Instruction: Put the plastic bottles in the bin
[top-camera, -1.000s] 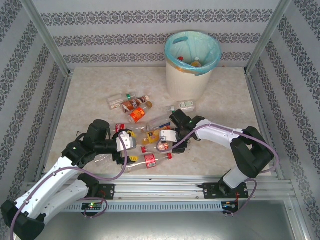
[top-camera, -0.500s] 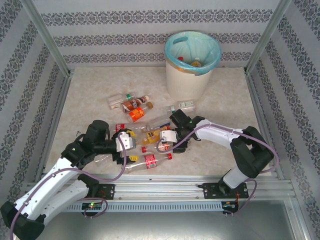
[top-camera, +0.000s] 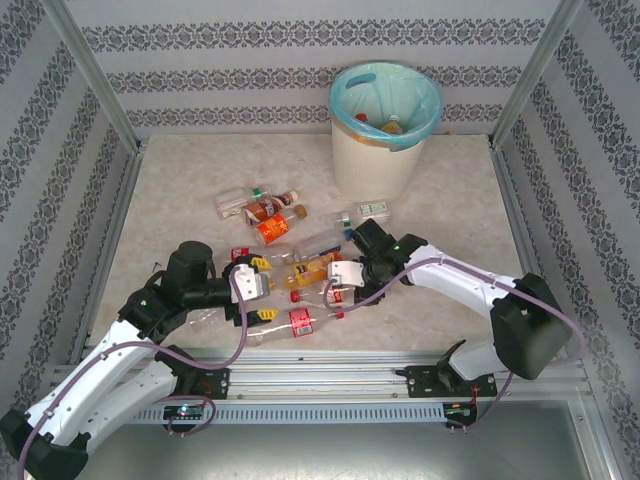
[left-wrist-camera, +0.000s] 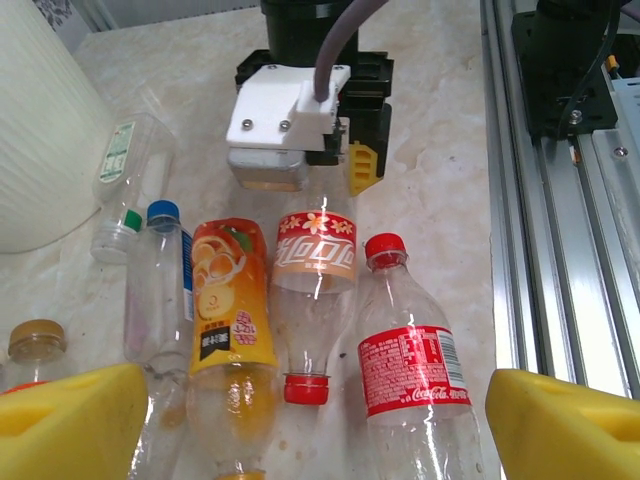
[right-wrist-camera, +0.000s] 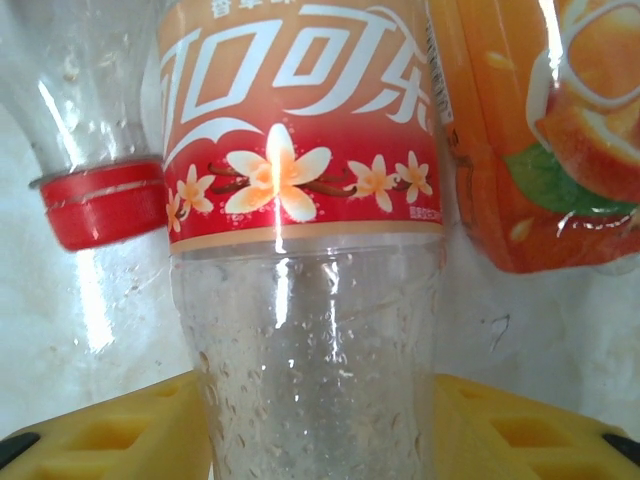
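Observation:
Several plastic bottles lie between the two grippers. My right gripper (right-wrist-camera: 320, 440) has its yellow pads (right-wrist-camera: 100, 435) against both sides of a clear bottle with a peach and red flower label (right-wrist-camera: 300, 200), near its base. That peach-label bottle (left-wrist-camera: 315, 260) lies with its red cap pointing at my left gripper (left-wrist-camera: 320, 425). The left gripper (top-camera: 263, 290) is open and holds nothing; its pads (left-wrist-camera: 70, 420) straddle an orange juice bottle (left-wrist-camera: 222, 310), the peach bottle's cap and a Coca-Cola bottle (left-wrist-camera: 410, 370). The right gripper (top-camera: 335, 283) is low over the table. The bin (top-camera: 375, 160) stands at the back with bottles (top-camera: 392, 126) inside.
A blue-capped clear bottle (left-wrist-camera: 160, 290) and a green-capped one (left-wrist-camera: 125, 180) lie behind the orange one. A few more bottles (top-camera: 265, 210) lie further back left. The metal rail (left-wrist-camera: 560, 150) runs along the near edge. Patterned walls enclose the table.
The right arm's elbow has swung out to the right, its gripper has shifted slightly, and its jaws have narrowed onto the peach-label bottle. The left gripper has hardly moved.

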